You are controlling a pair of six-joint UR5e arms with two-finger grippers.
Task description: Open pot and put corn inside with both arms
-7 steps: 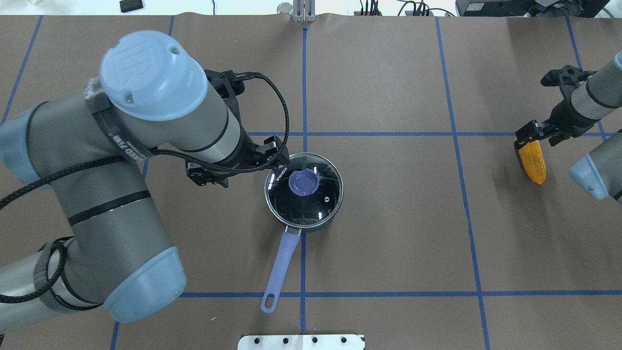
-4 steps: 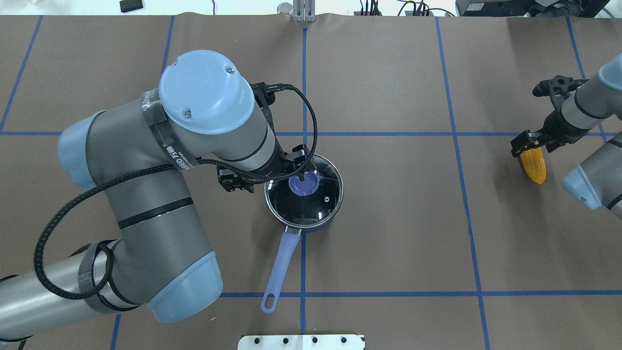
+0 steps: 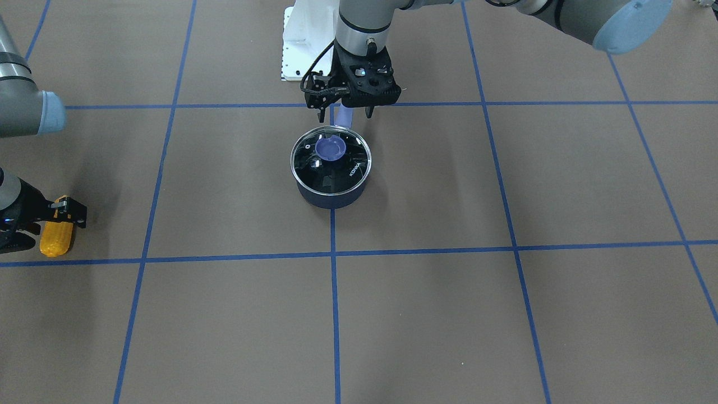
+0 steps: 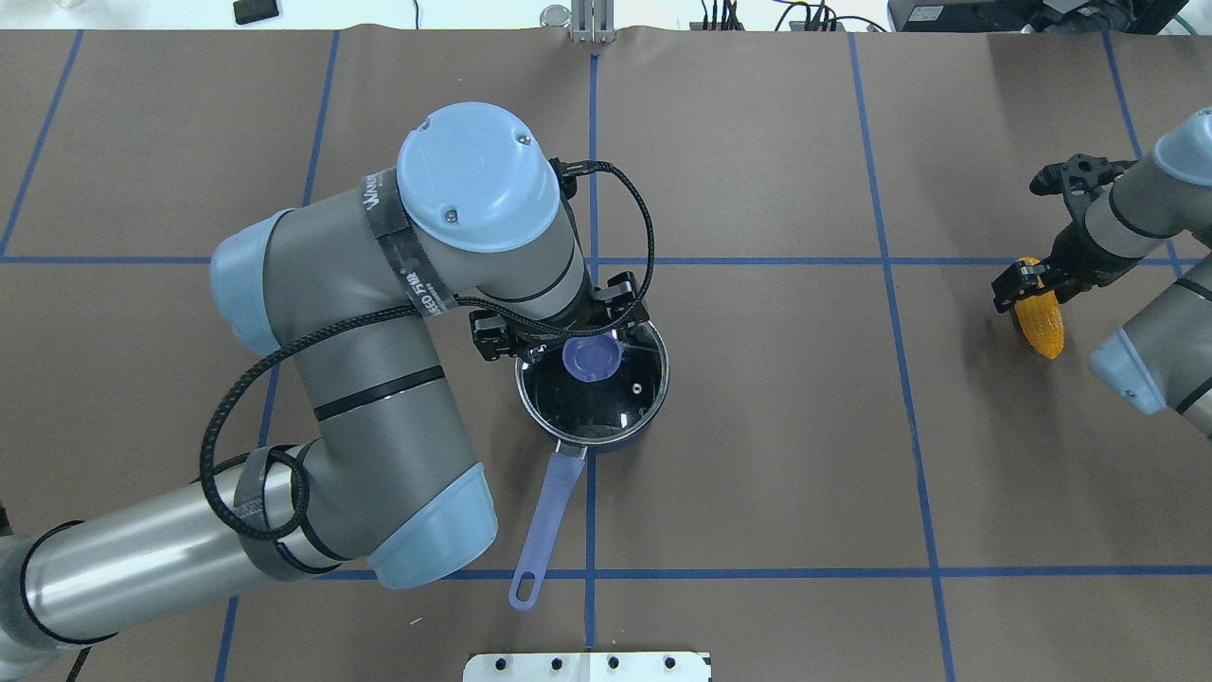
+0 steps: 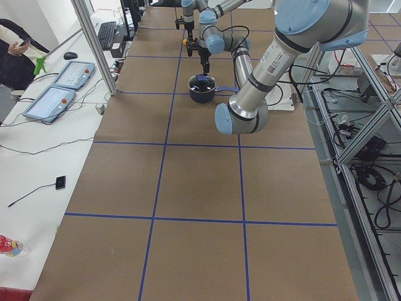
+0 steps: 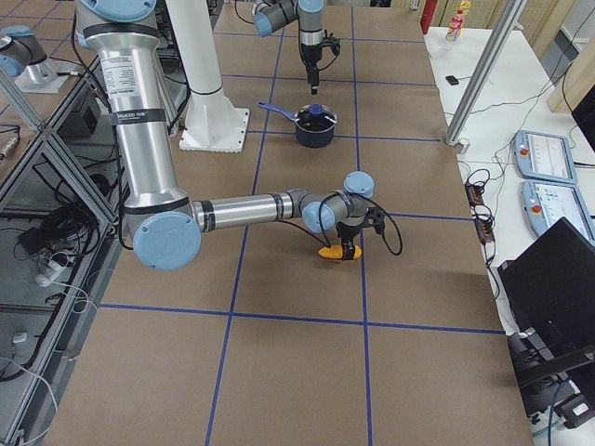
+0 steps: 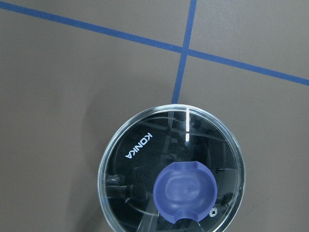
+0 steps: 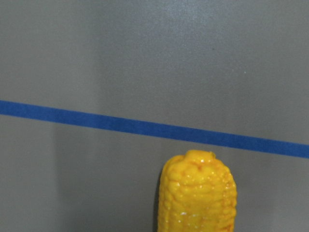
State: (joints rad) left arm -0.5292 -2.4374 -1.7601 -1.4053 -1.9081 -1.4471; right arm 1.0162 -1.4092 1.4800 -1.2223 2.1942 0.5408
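Lid (image 4: pixel 606 403) sat closed on pot (image 3: pixel 331 197), mid-desk (image 4: pixel 757 426). Left gripper (image 3: pixel 344 116) hovered above the knob (image 4: pixel 592 359), jaws apart. Judged best: centre on the knob, descend straight, clamp, lift vertically. Corn (image 4: pixel 1039 322) lay well to the right, with the right gripper (image 4: pixel 1021 281) at its end; those jaws were not yet clamped. Bare desk surrounded the pot. Handle (image 4: pixel 549 511) pointed toward the robot.

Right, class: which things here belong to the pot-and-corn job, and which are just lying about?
Job: pot, glass lid, corn, left gripper, right gripper.
Lying about: small black device at the table's far edge, control pendants, keyboard, bottle.
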